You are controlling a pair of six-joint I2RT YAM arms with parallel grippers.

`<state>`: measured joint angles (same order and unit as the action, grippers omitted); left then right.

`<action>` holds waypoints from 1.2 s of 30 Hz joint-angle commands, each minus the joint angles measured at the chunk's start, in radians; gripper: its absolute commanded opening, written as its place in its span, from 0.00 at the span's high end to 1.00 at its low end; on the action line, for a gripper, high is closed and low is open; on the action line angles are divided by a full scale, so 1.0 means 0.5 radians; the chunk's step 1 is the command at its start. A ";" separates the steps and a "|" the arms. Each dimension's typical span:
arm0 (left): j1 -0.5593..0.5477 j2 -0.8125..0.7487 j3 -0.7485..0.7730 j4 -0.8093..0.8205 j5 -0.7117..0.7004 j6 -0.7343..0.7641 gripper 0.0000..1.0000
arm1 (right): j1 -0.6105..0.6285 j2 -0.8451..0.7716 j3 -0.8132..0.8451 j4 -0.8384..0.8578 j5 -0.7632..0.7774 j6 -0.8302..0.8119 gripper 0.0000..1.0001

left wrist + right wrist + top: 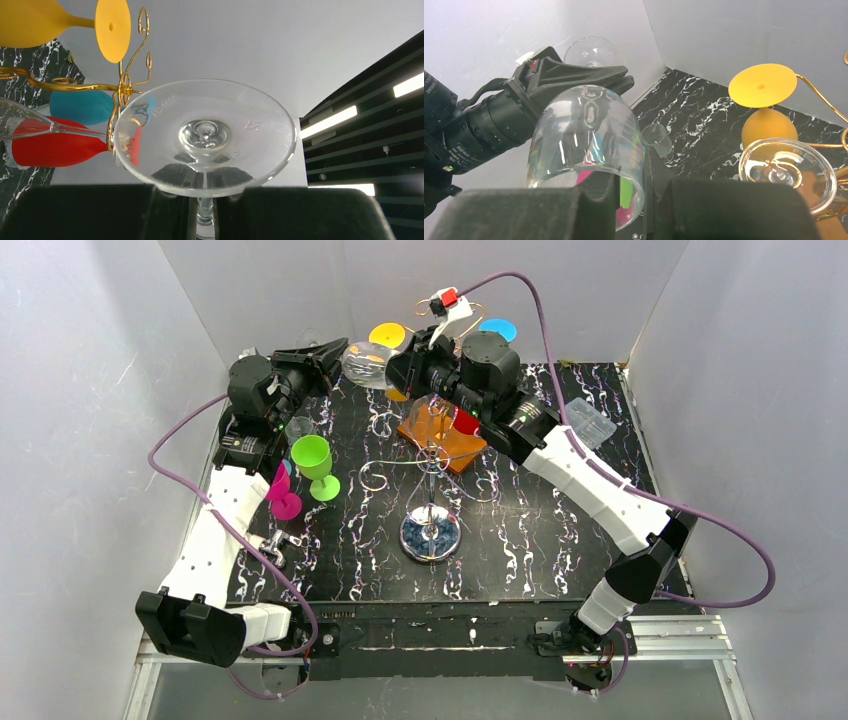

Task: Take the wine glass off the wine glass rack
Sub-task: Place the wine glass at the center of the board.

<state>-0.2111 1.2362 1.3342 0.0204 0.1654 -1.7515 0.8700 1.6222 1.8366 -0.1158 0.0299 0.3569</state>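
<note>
The clear wine glass (pixel 365 364) lies on its side in the air at the back, beside the top of the gold wine glass rack (pixel 432 470). My left gripper (pixel 333 353) is shut on its stem (pixel 205 215), just behind the round foot (pixel 205 137). The right gripper (pixel 631 181) straddles the bowl's rim (pixel 586 135), one finger (pixel 596 200) inside and the other outside. A narrow gap still shows between the inner finger and the glass wall. Gold scroll arms (pixel 122 90) stand to the right of the foot.
Yellow (pixel 30 20), blue (pixel 82 107) and red (pixel 55 149) glasses and another clear one (pixel 786 172) hang on the rack. Green (pixel 315 462) and pink (pixel 283 498) glasses and a small clear cup (pixel 298 427) stand at left. An orange block (pixel 445 440) lies behind the rack's base (pixel 430 535).
</note>
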 commanded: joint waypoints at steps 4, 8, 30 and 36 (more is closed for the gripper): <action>-0.036 -0.020 0.099 0.085 0.180 0.117 0.72 | 0.018 -0.043 0.056 0.103 0.007 0.116 0.99; -0.041 0.002 0.150 0.078 0.218 0.220 0.34 | 0.018 -0.089 0.035 0.123 0.068 0.124 0.99; -0.134 0.113 0.513 -0.335 0.632 0.953 0.02 | 0.018 -0.374 -0.051 0.213 0.927 -0.181 0.99; -0.142 0.157 0.608 -0.431 0.779 1.064 0.02 | 0.018 -0.506 -0.086 0.209 1.293 -0.297 0.99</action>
<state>-0.2756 1.3048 1.5787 -0.1596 0.4690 -1.2919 0.8772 1.4559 1.7882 -0.1200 0.4950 0.2592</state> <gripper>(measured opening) 0.983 0.239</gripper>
